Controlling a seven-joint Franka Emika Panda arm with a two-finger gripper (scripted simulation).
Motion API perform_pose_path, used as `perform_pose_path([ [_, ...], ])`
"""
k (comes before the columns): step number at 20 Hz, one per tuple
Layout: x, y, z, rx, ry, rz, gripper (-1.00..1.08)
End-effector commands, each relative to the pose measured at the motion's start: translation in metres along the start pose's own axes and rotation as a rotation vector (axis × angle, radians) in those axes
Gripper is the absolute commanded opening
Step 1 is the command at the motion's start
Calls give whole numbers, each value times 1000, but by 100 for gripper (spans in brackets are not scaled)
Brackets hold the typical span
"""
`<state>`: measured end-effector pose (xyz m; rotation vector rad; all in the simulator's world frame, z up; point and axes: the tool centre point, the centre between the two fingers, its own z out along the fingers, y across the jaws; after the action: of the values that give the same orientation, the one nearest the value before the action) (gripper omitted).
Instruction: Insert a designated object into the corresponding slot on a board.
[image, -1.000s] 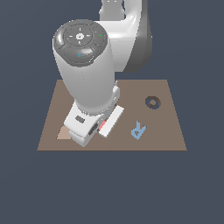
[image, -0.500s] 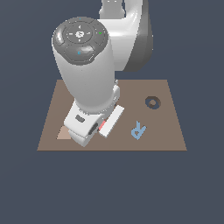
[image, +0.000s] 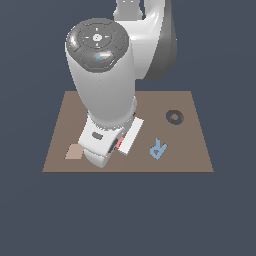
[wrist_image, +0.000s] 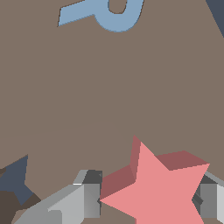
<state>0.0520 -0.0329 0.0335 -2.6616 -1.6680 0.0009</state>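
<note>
In the wrist view the salmon-red star (wrist_image: 159, 188) sits between my two grey fingers (wrist_image: 85, 201), and my gripper (wrist_image: 148, 203) is shut on it just above the brown board (wrist_image: 131, 87). The dark navy star-shaped slot (wrist_image: 15, 179) shows partly at the frame's edge, off to the side of the star and apart from it. From the exterior camera only a red sliver of the star (image: 120, 145) peeks out beside the white hand, and the arm (image: 107, 90) hides the slot.
A blue letter R (image: 158, 149) lies on the board (image: 190, 150) towards the exterior view's right; it also shows in the wrist view (wrist_image: 105, 11). A dark ring-shaped cut-out (image: 174, 117) lies further back. A pale tan patch (image: 74, 152) marks the board's front left.
</note>
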Motion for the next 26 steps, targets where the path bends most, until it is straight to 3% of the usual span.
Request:
perform_pose_path([
  [1, 2, -3, 0, 0, 0, -48, -100],
  [11, 12, -22, -2, 0, 0, -356, -100],
  [26, 10, -68, -5, 0, -1, -1019, -100],
])
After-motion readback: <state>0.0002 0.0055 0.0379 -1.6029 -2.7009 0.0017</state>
